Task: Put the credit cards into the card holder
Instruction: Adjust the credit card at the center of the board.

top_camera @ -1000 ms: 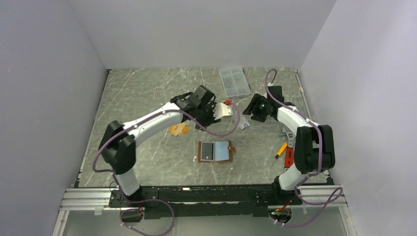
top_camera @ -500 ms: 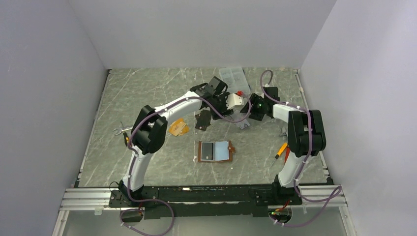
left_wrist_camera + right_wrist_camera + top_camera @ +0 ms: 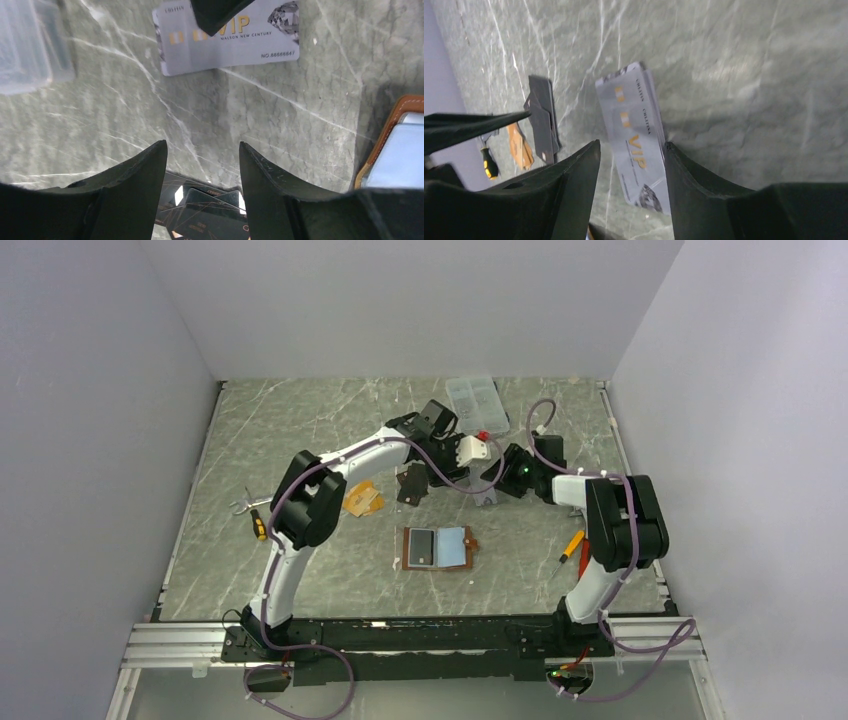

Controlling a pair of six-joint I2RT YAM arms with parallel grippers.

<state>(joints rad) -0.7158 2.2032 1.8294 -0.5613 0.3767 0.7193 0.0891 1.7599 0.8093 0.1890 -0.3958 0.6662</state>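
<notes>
The card holder (image 3: 437, 548) lies open mid-table, brown with pale blue pockets; its edge shows in the left wrist view (image 3: 395, 140). Black credit cards (image 3: 410, 485) lie fanned on the marble, just under my open left gripper (image 3: 428, 472) (image 3: 202, 150), whose fingers straddle them (image 3: 210, 210) without gripping. A silver VIP card (image 3: 230, 40) lies beyond it, on a small stack (image 3: 639, 135) (image 3: 487, 492). My right gripper (image 3: 497, 477) (image 3: 631, 147) stands open over this stack, one finger at its edge. Orange-tan cards (image 3: 362, 500) (image 3: 519, 145) lie to the left.
A clear compartment box (image 3: 476, 405) (image 3: 30, 45) stands at the back. A wrench and a yellow-handled tool (image 3: 250, 512) lie at the left; an orange screwdriver (image 3: 571, 543) and a red tool (image 3: 585, 558) lie at the right, beside the right arm.
My left gripper has opened and its arm has come down and swung back; the black cards now lie on the table. My right gripper has moved left onto the silver cards.
</notes>
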